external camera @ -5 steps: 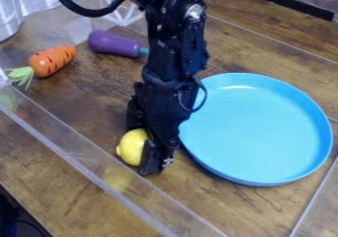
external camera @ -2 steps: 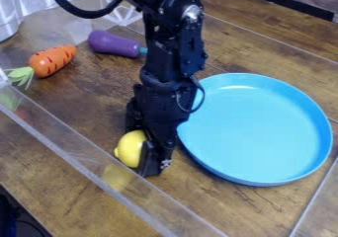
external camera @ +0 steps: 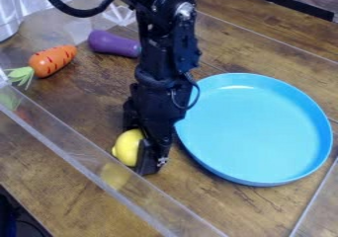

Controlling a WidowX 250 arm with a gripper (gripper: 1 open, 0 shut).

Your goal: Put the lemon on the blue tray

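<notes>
Gripper clamped tight on lemon, pointing straight down. Tray just beside fingers: lift clear of rim before carrying over.

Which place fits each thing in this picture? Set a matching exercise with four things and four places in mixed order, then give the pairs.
Things:
1. small yellow rounded toy lemon
2. large round light-blue plastic tray
3. orange toy carrot
4. purple toy eggplant

Places:
A. far left, near the clear wall
B. right half of the wooden table
C. at the black pincer, just left of the tray's rim
D. at the back, behind the arm

Pairs: 1-C, 2-B, 3-A, 4-D
</notes>
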